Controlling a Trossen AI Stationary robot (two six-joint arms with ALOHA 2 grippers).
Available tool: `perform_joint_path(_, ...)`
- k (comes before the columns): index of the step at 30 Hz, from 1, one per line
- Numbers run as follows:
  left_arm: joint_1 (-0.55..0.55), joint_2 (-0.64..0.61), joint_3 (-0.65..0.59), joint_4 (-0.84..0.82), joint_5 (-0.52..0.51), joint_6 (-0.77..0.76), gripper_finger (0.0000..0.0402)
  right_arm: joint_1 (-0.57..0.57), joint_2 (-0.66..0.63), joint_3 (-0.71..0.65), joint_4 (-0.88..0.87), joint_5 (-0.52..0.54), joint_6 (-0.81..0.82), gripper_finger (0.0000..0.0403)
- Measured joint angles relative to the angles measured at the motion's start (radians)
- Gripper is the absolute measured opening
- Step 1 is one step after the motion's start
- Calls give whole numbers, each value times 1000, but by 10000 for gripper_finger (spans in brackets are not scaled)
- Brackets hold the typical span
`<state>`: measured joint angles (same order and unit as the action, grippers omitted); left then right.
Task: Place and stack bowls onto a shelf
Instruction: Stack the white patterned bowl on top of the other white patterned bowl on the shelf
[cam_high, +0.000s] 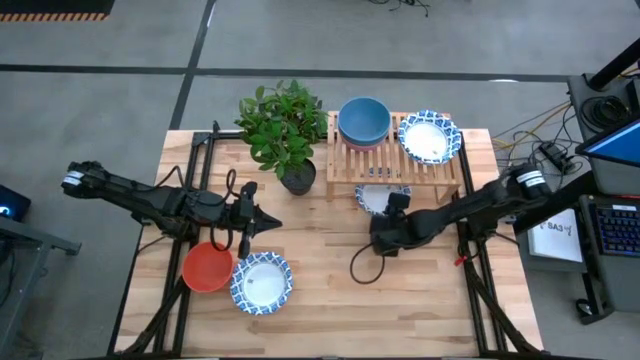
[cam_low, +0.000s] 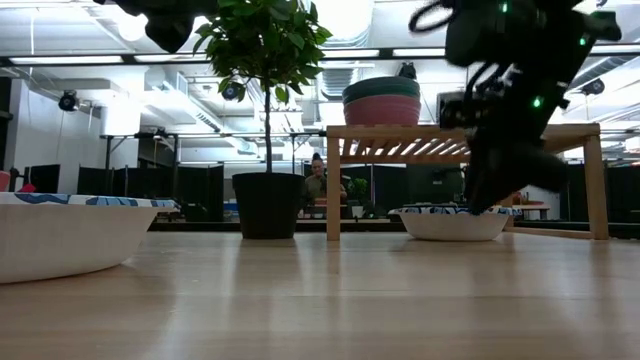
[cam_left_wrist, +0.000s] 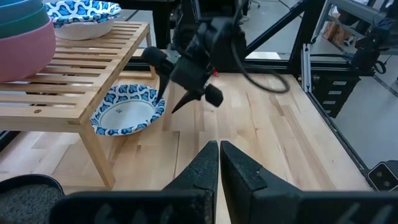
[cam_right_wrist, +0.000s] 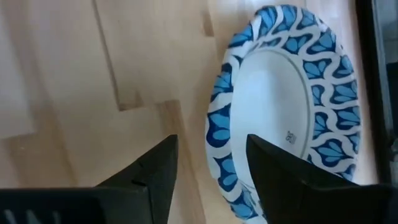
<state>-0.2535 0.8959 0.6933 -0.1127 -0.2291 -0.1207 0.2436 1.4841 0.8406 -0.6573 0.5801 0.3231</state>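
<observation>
The slatted wooden shelf (cam_high: 395, 165) stands at the far right. On it sit a stack of plain bowls, blue on top (cam_high: 363, 120) and pink at the bottom (cam_left_wrist: 22, 53), and a blue-patterned bowl (cam_high: 430, 137). Another patterned bowl (cam_right_wrist: 286, 118) rests on the table at the shelf's near edge, partly under it (cam_left_wrist: 127, 111). My right gripper (cam_right_wrist: 211, 158) is open just above this bowl's near rim, one finger on either side of the rim. My left gripper (cam_high: 272, 222) is shut and empty, raised over mid-table. A red bowl (cam_high: 207, 267) and a patterned bowl (cam_high: 262, 281) rest near left.
A potted plant in a dark pot (cam_high: 297, 175) stands just left of the shelf. Black frame rails (cam_high: 478, 270) run along the table's left and right sides. Bare wood (cam_high: 400, 300) lies between the near bowls and the right rail.
</observation>
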Motion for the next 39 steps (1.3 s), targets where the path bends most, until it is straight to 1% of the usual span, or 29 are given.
perform_joint_path(7, 0, 0, 0, 0, 0, 4, 0, -24, 90, 0, 5, 25, 18, 157)
perform_joint_path(11, 0, 0, 0, 0, 0, 4, 0, -35, 129, 0, 7, 27, 18, 136)
perform_joint_path(20, 0, 0, 0, 0, 0, 5, 0, -35, 142, 0, 11, 25, 17, 41)
perform_joint_path(23, 0, 0, 0, 0, 0, 4, 0, -31, 117, 0, 11, 15, 14, 19)
perform_joint_path(25, 0, 0, 0, 0, 0, 4, 0, -27, 92, 0, 12, 2, 14, 12)
perform_joint_path(28, 0, 0, 0, 1, 0, 9, 0, -16, 43, 0, 13, -25, 17, 10)
perform_joint_path(33, 0, 0, 0, 1, 0, 26, 0, 22, -60, 0, 24, -117, 8, 10)
perform_joint_path(36, 0, 0, 0, 1, -1, 34, 0, 56, -130, 0, 59, -165, 6, 9)
perform_joint_path(39, 0, 0, 0, 1, -35, 35, 0, 87, -200, 0, 123, -192, -4, 9)
